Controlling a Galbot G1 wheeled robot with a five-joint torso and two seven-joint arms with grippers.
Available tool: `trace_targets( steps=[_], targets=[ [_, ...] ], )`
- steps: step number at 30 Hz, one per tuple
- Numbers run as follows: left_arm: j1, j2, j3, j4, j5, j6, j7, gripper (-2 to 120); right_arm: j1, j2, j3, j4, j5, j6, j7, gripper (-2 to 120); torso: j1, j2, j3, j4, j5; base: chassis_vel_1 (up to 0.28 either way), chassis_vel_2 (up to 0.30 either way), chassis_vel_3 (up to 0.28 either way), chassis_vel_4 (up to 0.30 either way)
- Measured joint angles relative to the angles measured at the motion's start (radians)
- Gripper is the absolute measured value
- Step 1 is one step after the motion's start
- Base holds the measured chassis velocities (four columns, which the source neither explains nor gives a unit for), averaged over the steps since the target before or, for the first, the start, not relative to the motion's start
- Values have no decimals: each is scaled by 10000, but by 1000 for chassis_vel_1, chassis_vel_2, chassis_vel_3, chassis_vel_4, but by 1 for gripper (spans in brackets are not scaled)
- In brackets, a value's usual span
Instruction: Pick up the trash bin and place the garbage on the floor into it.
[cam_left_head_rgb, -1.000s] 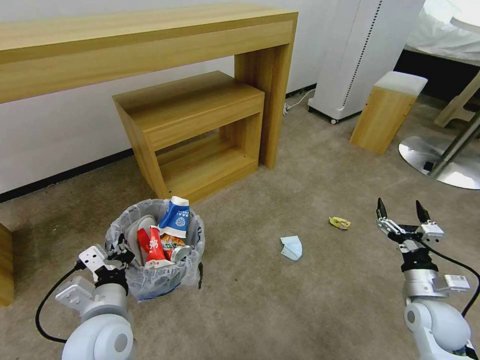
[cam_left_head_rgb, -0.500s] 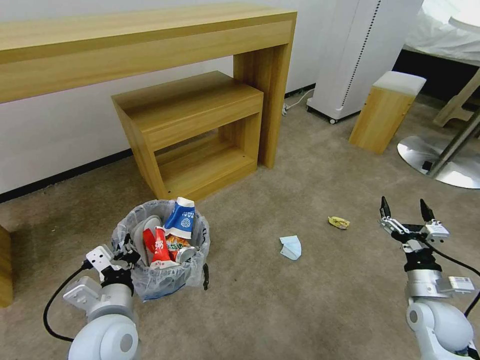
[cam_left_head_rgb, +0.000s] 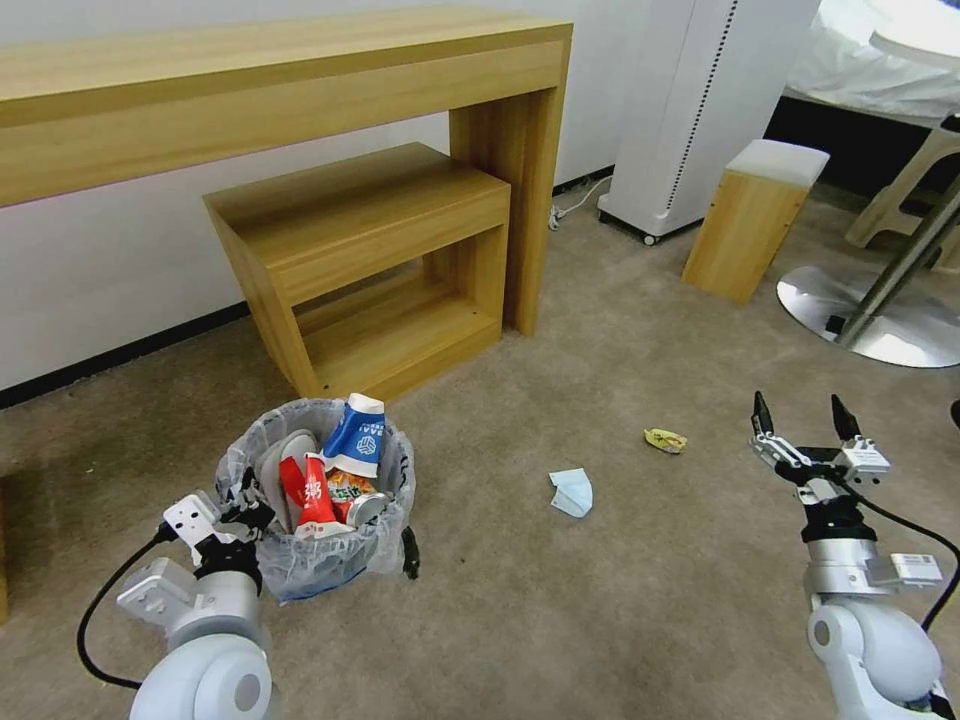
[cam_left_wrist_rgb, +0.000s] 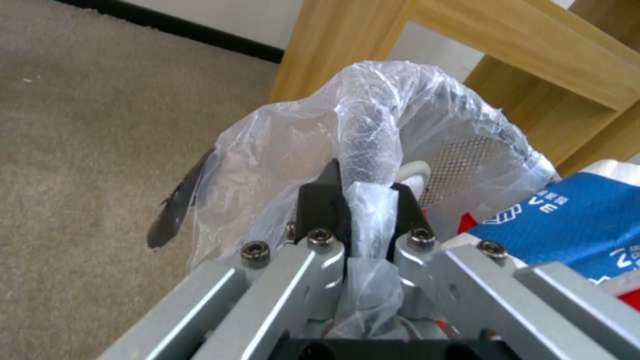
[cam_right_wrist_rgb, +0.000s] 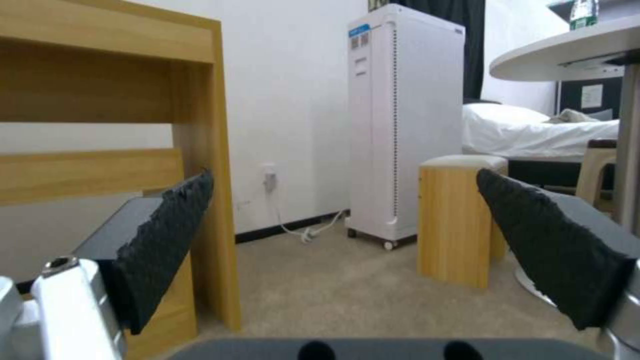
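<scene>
Clamped on the bag-lined rim of the small round black trash bin (cam_left_head_rgb: 318, 510), the left gripper (cam_left_head_rgb: 245, 508) holds it above the beige carpet floor (cam_left_head_rgb: 600, 600) in the head view; the right gripper (cam_left_head_rgb: 803, 425) hangs spread apart, with a crumpled light-blue mask (cam_left_head_rgb: 572, 492) and a yellow wrapper (cam_left_head_rgb: 665, 440) lying between the two. From the left wrist, black fingers (cam_left_wrist_rgb: 322, 202) pinch crinkled plastic beside a blue-white cup (cam_left_wrist_rgb: 567, 225). From the right wrist, both pads (cam_right_wrist_rgb: 167, 240) stand wide, empty.
</scene>
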Motion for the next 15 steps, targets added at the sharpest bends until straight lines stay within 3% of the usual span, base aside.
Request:
trace_targets(
  steps=[6,15],
  targets=[
    [21,18,9,-36,1,-40,92,3,-2,29,-114,3,72,-7,-61,100,0,0,-1,-1,0,-48,41,58,-53],
    [29,19,41,-57,25,-72,148,3,-2,-10,-164,-61,216,-21,-62,100,1,0,2,-2,0,-225,205,208,-208]
  ],
)
